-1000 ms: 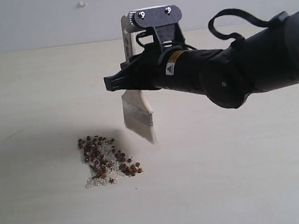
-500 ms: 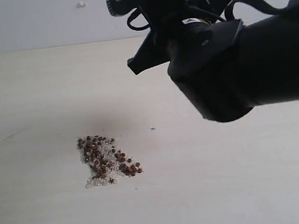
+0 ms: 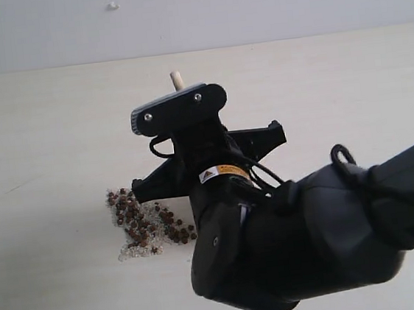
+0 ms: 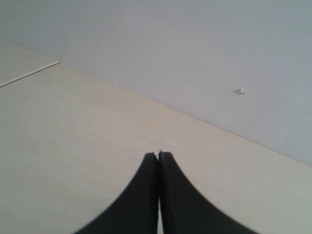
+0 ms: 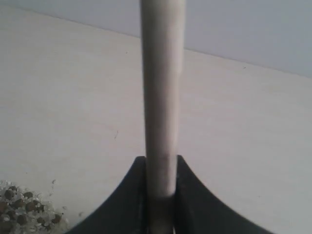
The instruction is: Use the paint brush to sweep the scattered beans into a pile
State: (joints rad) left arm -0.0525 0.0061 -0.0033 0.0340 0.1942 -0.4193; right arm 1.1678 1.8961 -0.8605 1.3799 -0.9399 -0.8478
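Right wrist view, right pincer [image 5: 160,163] clamps pale, apparently wooden paint brush [image 5: 162,87] handle; left pincer [image 4: 158,156] closed

left pincer [image 4: 158,155]: closed | right pincer [image 5: 161,163]: clamped on paint brush [image 5: 162,73]

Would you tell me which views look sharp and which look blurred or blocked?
Exterior view: crisp, but the black right arm hides part of the reddish-brown bean pile. Right wrist view: the pale wooden paint brush handle looms soft. Left wrist view: black left gripper soft-edged.

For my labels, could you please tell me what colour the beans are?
Reddish-brown beans; exterior view best.
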